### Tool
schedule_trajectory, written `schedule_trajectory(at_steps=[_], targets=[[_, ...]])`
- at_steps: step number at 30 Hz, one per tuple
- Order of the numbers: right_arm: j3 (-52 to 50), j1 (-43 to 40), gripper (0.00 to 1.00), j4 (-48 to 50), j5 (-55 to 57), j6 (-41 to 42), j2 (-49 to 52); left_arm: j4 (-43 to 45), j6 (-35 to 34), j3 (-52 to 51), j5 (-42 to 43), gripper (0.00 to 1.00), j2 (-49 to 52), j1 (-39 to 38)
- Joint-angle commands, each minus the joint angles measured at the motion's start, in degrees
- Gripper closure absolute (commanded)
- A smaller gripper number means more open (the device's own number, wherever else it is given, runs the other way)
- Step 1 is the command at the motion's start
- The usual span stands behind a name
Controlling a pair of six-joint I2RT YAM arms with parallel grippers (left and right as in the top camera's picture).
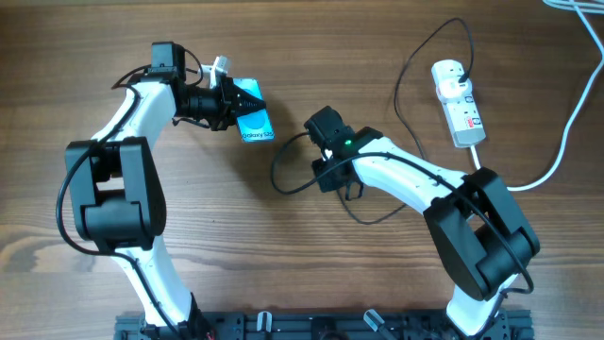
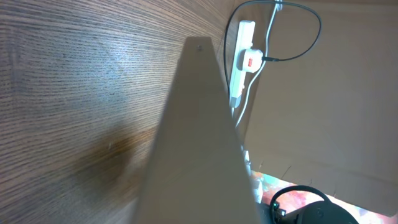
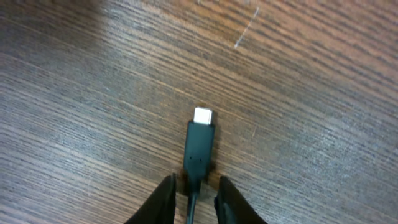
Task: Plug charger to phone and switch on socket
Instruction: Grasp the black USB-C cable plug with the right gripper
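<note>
My left end effector (image 1: 241,102) clamps the flat phone (image 1: 256,124); my right end effector (image 3: 196,183), slightly parted, straddles the slim black charger (image 3: 199,152).

Black lead, teal screen, brown grain.
My desk (image 1: 283,283) is brown with fine wood grain; the charger (image 3: 199,149) is black with a pale tip, the phone (image 1: 253,121) teal and white, the socket (image 1: 461,109) white with red marks.
</note>
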Motion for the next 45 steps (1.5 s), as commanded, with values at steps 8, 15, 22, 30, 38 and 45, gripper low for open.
schedule_trajectory(at_steps=[8, 15, 22, 30, 38, 45], targets=[[1.0, 0.0, 0.80, 3.5, 1.6, -2.4, 1.5, 0.2, 1.5, -0.3, 2.2, 0.96, -1.4, 0.0], [1.0, 0.0, 0.81, 2.3, 1.8, -2.2, 1.6, 0.2, 2.9, -0.3, 2.2, 0.96, -1.4, 0.0], [1.0, 0.0, 0.82, 0.5, 1.0, -2.2, 1.6, 0.2, 2.9, -0.3, 2.2, 0.96, -1.4, 0.0], [1.0, 0.0, 0.80, 2.0, 0.5, -2.4, 1.6, 0.2, 2.9, -0.3, 2.2, 0.96, -1.4, 0.0], [1.2, 0.0, 0.80, 1.8, 0.5, -2.4, 1.6, 0.2, 2.9, -0.3, 2.2, 0.96, -1.4, 0.0], [1.2, 0.0, 0.96, 1.8, -1.3, -4.4, 1.6, 0.2, 2.9, -0.3, 2.2, 0.96, -1.4, 0.0]])
